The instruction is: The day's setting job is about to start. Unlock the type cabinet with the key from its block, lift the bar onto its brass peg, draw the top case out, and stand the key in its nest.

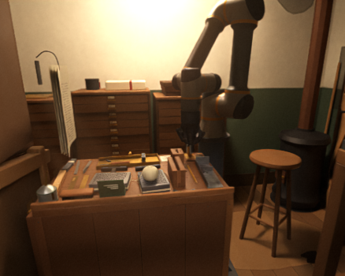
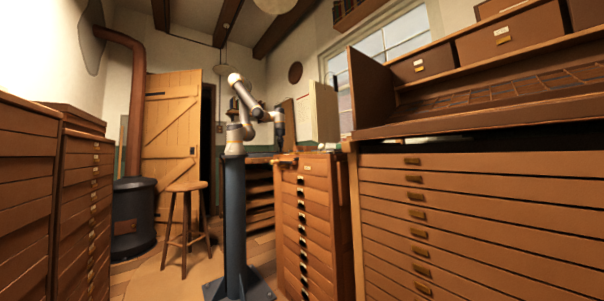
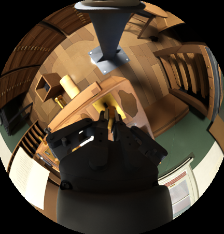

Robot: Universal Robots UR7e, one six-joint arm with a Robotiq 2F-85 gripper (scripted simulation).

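Note:
At the far right corner of the type cabinet top (image 1: 138, 177), a brass plate (image 3: 109, 104) with a dark slot lies on the wood. My gripper (image 1: 189, 146) (image 3: 111, 115) points straight down over that plate, and the key (image 3: 110, 119) stands upright between the fingers with its tip at the slot. The cabinet's drawer front (image 2: 302, 226) with its column of handles faces the arm's pedestal. The gripper is closed and holds the key.
The arm's pedestal (image 2: 235, 221) stands on the floor just behind the cabinet. On the top lie a wooden block (image 1: 177, 171), a white ball (image 1: 150, 173), trays and tools. A stool (image 1: 273, 189) and a stove (image 1: 304, 165) stand to the right.

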